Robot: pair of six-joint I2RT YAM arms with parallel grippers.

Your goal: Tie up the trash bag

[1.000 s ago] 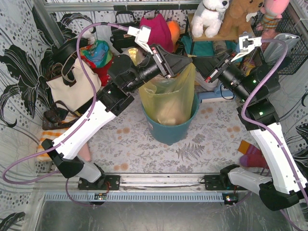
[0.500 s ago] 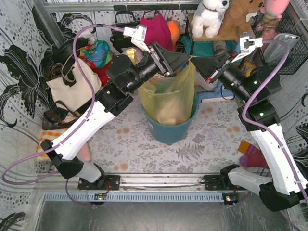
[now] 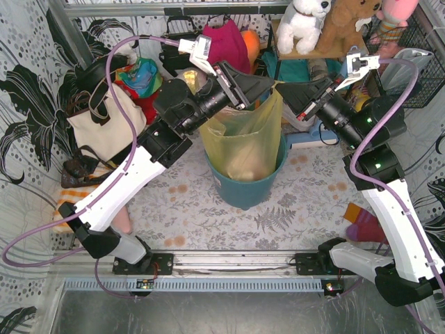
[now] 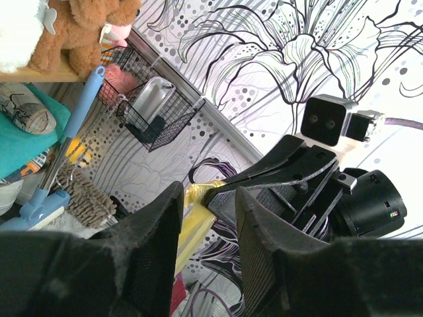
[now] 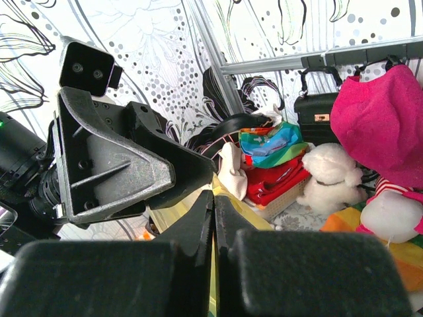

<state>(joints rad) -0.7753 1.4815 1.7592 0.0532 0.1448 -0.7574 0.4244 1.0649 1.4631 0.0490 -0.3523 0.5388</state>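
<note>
Top external: left end effector about level with right

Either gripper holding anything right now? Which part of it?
Right gripper is shut on the trash bag, pinching its top rim. Left gripper holds nothing: its jaws stand apart with a strip of that same rim between them.

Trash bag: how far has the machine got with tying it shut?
Early days. Done: the trash bag has its top pulled up above the teal bin. In hand: the right claw is shut on the bag's top edge, and the left claw, fingers apart, straddles the same edge. To do: no twist or knot shows yet, so the tying itself is all ahead.
</note>
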